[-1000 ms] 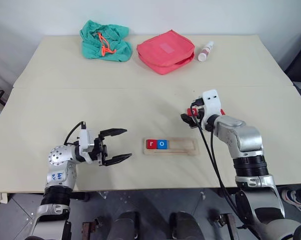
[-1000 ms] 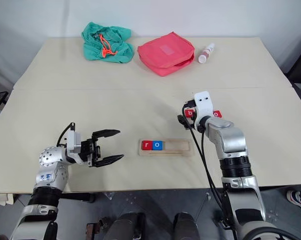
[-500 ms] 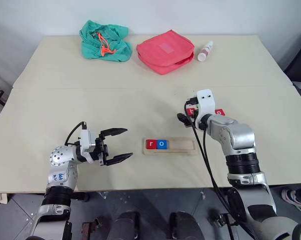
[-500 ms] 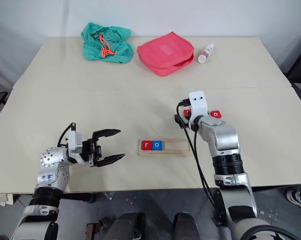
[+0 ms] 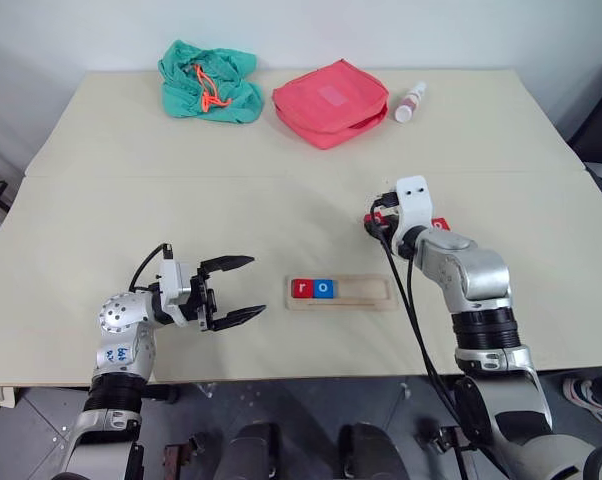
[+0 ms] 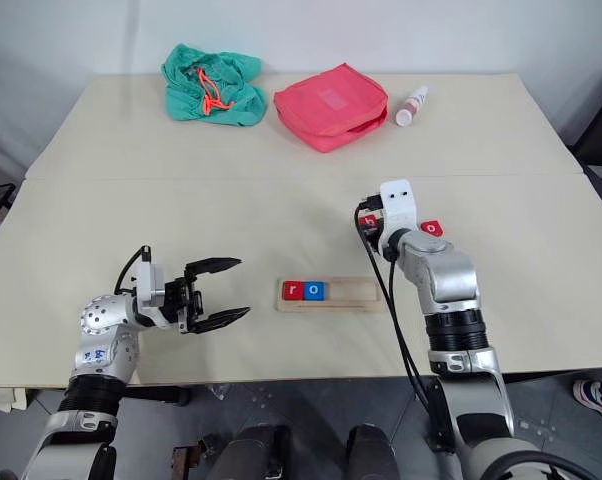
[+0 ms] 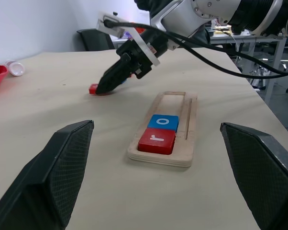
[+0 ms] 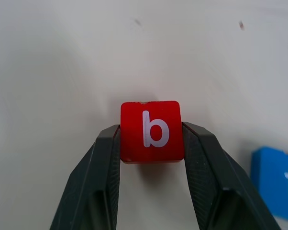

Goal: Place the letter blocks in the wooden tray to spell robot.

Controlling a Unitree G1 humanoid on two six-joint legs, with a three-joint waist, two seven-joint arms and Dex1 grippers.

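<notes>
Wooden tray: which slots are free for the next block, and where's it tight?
The wooden tray holds the r block and the o block at its left end; the groove right of them is bare. Open table lies between the tray and the left gripper. It is crowded by the right gripper, shut on the b block, with the t block close.

Beyond the right claw (image 5: 379, 222), at the table's (image 5: 101, 215) far edge: a red pouch (image 5: 331, 102); just right of it, a small white bottle (image 5: 411, 102) lying on its side; left of the pouch, well apart from the left claw (image 5: 243, 291), a crumpled green cloth (image 5: 209, 82) with an orange cord (image 5: 209, 88).
</notes>
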